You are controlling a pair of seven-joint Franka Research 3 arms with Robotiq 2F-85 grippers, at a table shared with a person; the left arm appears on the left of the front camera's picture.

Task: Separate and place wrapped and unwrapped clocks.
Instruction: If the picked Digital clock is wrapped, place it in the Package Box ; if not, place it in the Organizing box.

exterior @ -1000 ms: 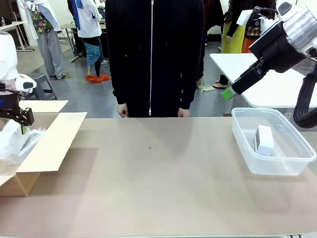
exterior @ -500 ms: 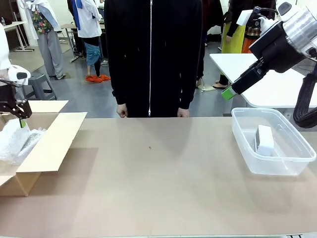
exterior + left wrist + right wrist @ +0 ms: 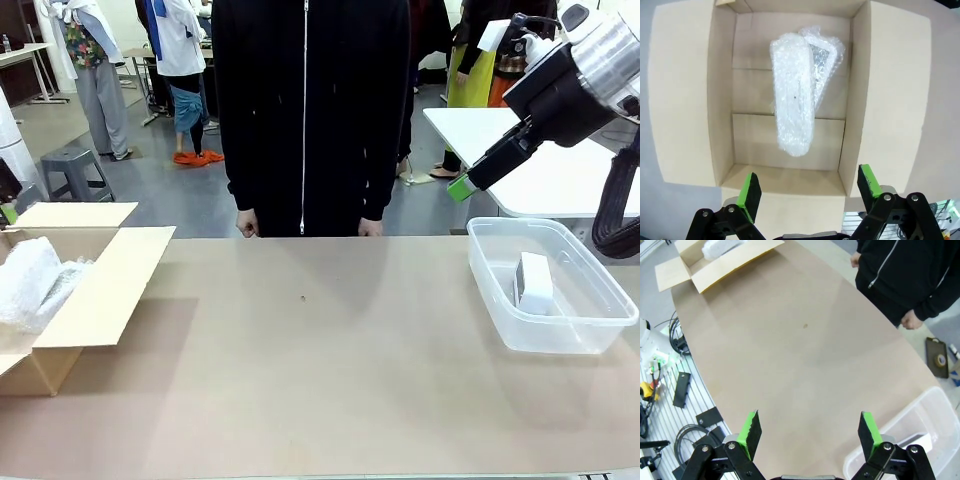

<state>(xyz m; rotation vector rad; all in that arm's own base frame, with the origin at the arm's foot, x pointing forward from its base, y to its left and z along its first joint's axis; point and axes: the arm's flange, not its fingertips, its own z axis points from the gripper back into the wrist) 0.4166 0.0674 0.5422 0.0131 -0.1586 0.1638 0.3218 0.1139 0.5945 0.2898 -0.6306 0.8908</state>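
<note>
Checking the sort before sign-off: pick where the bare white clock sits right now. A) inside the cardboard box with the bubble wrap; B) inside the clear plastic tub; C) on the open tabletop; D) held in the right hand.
B: the bare white clock stands inside the clear plastic tub on the table's right side, apart from the bubble-wrapped bundles in the cardboard box.

Even overhead light is falling bright across the desk (image 3: 330, 370), casting only soft shadows. Glare is bleaching the bubble wrap (image 3: 794, 95) beyond the left claw (image 3: 809, 192). Both wrist views are bending at their edges.
</note>
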